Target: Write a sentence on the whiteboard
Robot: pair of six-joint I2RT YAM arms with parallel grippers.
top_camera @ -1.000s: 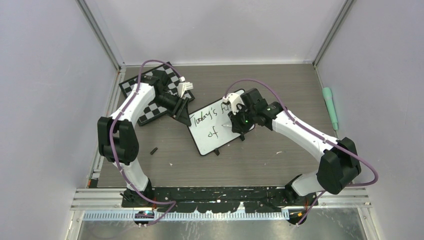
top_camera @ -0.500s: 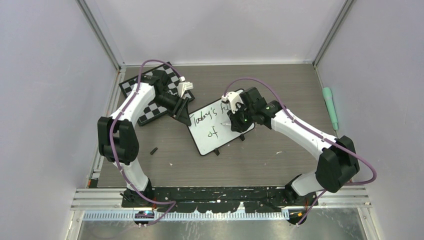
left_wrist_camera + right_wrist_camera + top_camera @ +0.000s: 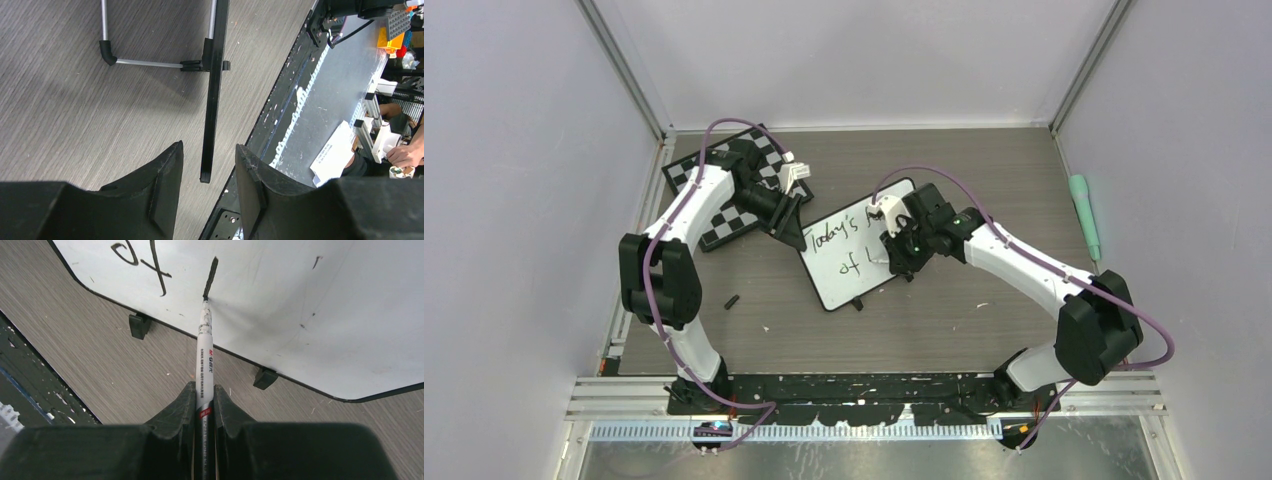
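Two written lines (image 3: 836, 240) mark your whiteboard (image 3: 840, 286).
Right jaws pinch the marker (image 3: 205, 357); left jaws spread astride the board's edge.

Pinching a white marker (image 3: 205, 360) tightly between the two black fingers of the right gripper (image 3: 204, 390), pointing it straight ahead out of the jaws. Pressing its tip onto the whiteboard (image 3: 300, 300), right at the near end of a short black stroke (image 3: 211, 276). Showing the word "of" from the sentence (image 3: 142, 255) ahead and to the left of the tip. Looking past the board's black frame at two small black feet (image 3: 139, 325), one on either side of the marker, resting on the grey wood-grain table (image 3: 100, 375).
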